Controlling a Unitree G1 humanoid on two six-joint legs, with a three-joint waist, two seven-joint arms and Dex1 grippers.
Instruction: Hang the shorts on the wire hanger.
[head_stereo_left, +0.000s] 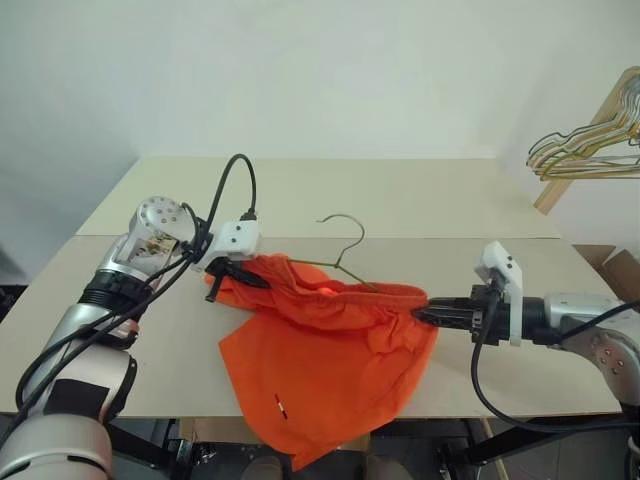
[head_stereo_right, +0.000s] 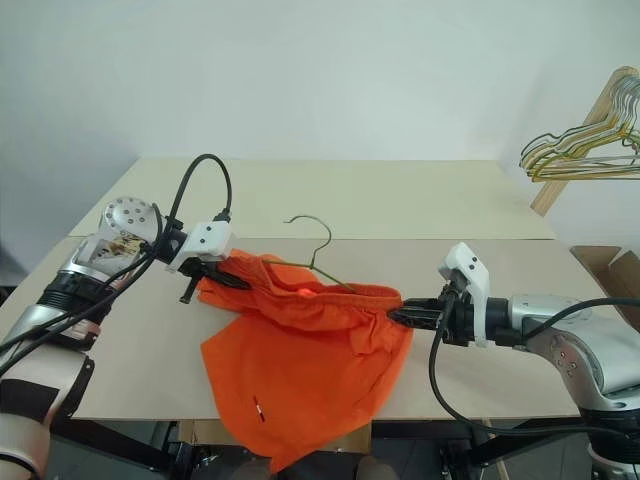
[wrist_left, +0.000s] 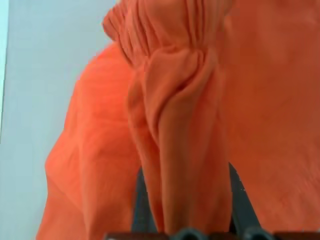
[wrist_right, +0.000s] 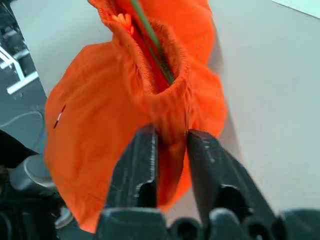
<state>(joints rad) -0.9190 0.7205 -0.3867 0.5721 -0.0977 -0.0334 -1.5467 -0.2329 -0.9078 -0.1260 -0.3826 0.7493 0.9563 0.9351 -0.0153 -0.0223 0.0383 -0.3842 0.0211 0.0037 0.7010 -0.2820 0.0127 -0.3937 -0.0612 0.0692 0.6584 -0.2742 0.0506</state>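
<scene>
The bright orange shorts (head_stereo_left: 330, 350) hang stretched between my two grippers above the table, their legs drooping over the front edge. The wire hanger (head_stereo_left: 350, 235) lies inside the waistband; its hook sticks up behind the shorts, and its wire (wrist_right: 152, 45) runs into the waist opening. My left gripper (head_stereo_left: 240, 275) is shut on the gathered waistband's left end (wrist_left: 190, 165). At the waistband's right end, my right gripper (head_stereo_left: 420, 313) has its fingers (wrist_right: 142, 160) a little apart, with a fold of the shorts (wrist_right: 170, 130) still between them.
The beige table (head_stereo_left: 400, 200) extends far back behind the shorts. A bunch of several wire hangers on a wooden beam (head_stereo_right: 580, 150) stands at the far right. A cardboard box (head_stereo_left: 620, 270) sits beside the table's right edge.
</scene>
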